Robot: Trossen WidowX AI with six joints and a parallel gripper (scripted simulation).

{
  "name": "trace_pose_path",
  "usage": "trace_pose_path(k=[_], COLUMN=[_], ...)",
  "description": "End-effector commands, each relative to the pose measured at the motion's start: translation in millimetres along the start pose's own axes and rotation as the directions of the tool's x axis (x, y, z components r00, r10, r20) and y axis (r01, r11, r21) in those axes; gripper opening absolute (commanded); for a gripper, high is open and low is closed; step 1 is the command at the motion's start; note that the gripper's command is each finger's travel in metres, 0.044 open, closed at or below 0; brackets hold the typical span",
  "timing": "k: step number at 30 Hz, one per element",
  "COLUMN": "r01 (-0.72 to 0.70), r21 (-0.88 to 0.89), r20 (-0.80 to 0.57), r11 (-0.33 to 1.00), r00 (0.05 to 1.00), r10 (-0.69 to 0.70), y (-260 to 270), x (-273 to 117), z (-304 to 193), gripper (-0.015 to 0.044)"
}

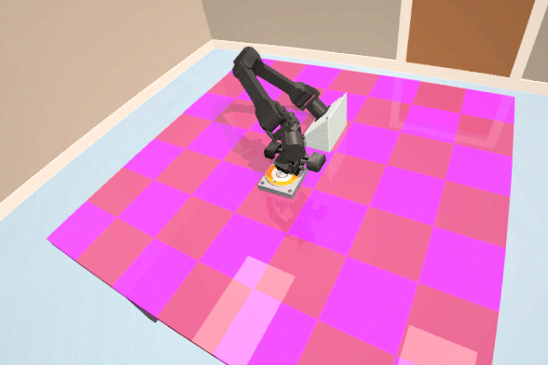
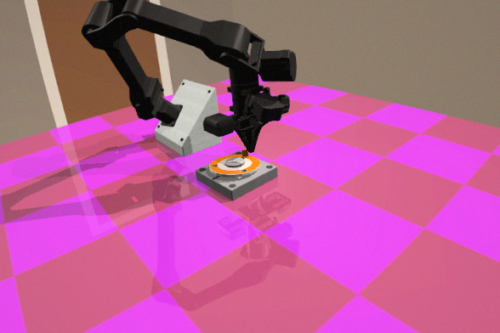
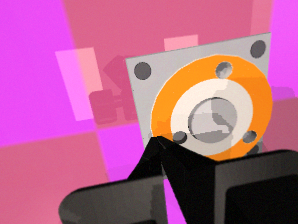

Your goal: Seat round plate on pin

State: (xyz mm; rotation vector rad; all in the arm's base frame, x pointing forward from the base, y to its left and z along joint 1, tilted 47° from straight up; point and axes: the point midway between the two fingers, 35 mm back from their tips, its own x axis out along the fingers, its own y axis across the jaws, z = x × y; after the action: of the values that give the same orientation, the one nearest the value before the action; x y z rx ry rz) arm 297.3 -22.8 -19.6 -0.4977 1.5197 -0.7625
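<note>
One closed gripper [image 2: 248, 147], jaws pinched together on nothing, hangs point-down just above the orange tab [image 2: 244, 153] at the far rim of the round plate [image 2: 234, 166], which sits on the grey base [image 2: 251, 180] around the post [image 2: 233, 162]. To do this well, set the tip beside the tab, not on top, and nudge sideways so the plate turns without being pressed down onto the pin.

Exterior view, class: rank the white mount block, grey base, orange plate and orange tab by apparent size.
1. White mount block
2. Grey base
3. Orange plate
4. Orange tab
</note>
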Motion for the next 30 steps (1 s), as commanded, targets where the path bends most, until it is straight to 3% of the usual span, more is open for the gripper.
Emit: trace_pose_path(k=[1,30], r01=[0.001,0.001], r21=[-0.003,-0.004], r20=[-0.012,-0.012], r11=[1.0,1.0], r00=[1.0,1.0], r10=[-0.001,-0.001], y=[-0.7,-6.5], x=[1.1,0.9], z=[-8.5,-21.7], gripper=[0.0,0.0])
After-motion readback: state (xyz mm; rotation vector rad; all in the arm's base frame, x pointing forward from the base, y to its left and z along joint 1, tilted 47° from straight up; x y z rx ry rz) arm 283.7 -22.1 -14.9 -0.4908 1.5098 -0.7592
